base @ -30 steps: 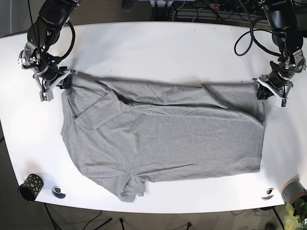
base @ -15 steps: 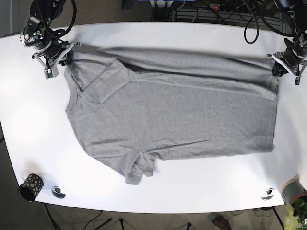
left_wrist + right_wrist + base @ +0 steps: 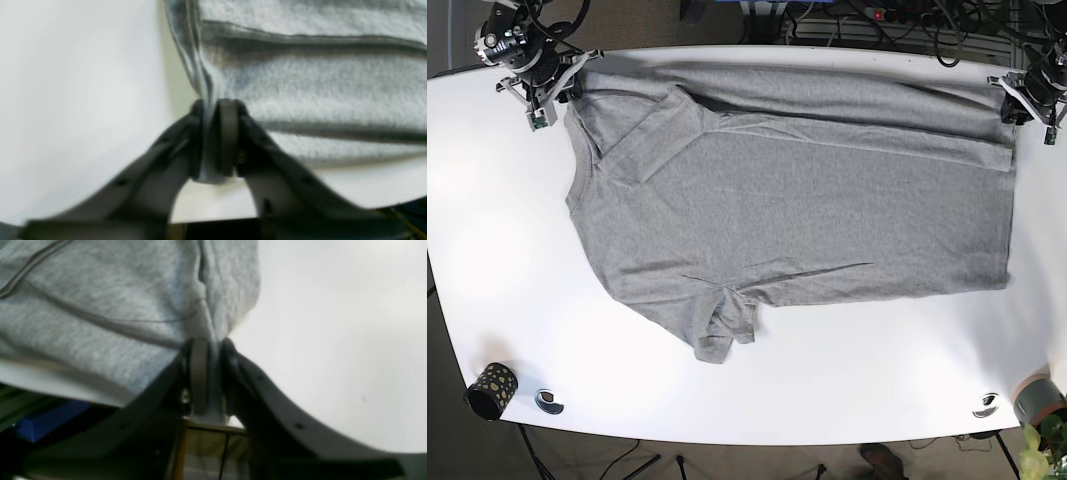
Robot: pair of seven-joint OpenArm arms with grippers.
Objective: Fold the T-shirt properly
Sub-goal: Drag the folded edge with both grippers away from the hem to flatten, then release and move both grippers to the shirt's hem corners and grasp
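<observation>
The grey T-shirt [image 3: 787, 200] lies spread across the white table [image 3: 847, 370], its long edge stretched along the far side. My left gripper [image 3: 1015, 108] is shut on the shirt's far right corner; in the left wrist view the left gripper [image 3: 215, 110] pinches a fold of grey T-shirt [image 3: 300, 83]. My right gripper [image 3: 565, 85] is shut on the far left corner; in the right wrist view the right gripper [image 3: 208, 346] clamps the bunched T-shirt [image 3: 116, 306]. One sleeve [image 3: 722, 335] is crumpled at the near edge.
A dark patterned cup [image 3: 491, 390] stands at the near left corner beside a small round disc [image 3: 549, 402]. Another disc [image 3: 985, 405] and a grey pot [image 3: 1039, 400] with a plant sit at the near right. Cables [image 3: 867, 20] run behind the table's far edge.
Both grippers have pulled the shirt's held edge toward the far side of the table, dragging the whole shirt that way and stretching it flatter.
</observation>
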